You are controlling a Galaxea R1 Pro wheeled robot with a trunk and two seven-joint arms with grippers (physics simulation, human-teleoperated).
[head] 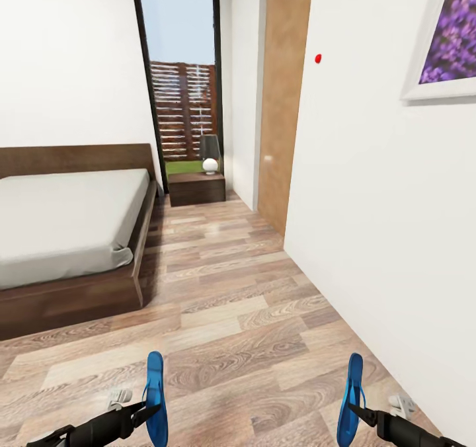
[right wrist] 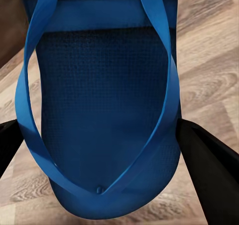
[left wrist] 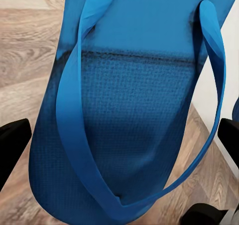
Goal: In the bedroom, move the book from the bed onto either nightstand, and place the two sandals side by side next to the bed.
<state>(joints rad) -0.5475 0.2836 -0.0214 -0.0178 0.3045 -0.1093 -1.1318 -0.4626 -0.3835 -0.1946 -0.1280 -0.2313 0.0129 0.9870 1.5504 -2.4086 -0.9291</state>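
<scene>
sandals: left sandal (head: 156, 397) upright, clamped in left gripper (head: 147, 410) | right sandal (head: 350, 399) upright, clamped in right gripper (head: 357, 412) | bed (head: 66, 219) ahead-left of left gripper | nightstand (head: 196, 188) far ahead, lamp (head: 210, 154) on it

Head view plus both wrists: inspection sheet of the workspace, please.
Surface: wood-plank floor, bare where seen.
Job's things: left sandal and right sandal held upright off the floor; bed at left, mattress bare where seen; nightstand by the window; book nothing seen.
Clutter: lamp on nightstand.
Grippers: left gripper and right gripper each shut on a sandal.
Cables: nothing seen.
Surroundings: lavender picture, white walls, wooden door.
</scene>
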